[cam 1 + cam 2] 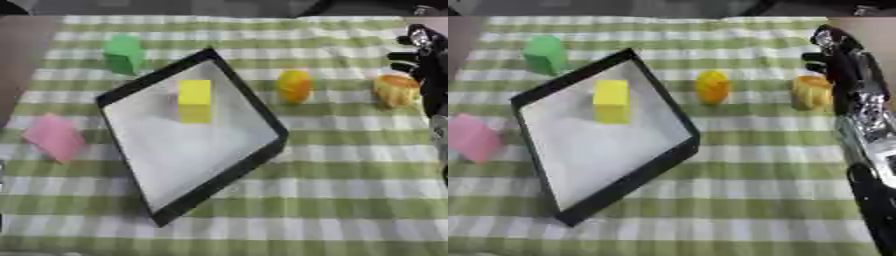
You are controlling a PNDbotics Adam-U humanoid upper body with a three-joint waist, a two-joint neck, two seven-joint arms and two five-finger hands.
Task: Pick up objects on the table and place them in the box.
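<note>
Right hand (833,55) hangs just right of the orange piece (809,93); I cannot tell how far open it is. Yellow block (194,100) sits in the box (262,112); green block (123,54) beyond its far-left corner.

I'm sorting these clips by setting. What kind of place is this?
Probably a staged tabletop test setup rather than a lived-in room: a green checked cloth covers the table, a black-rimmed box sits on it holding a yellow block, and small coloured toy shapes lie around it beside the robot's right hand.
</note>
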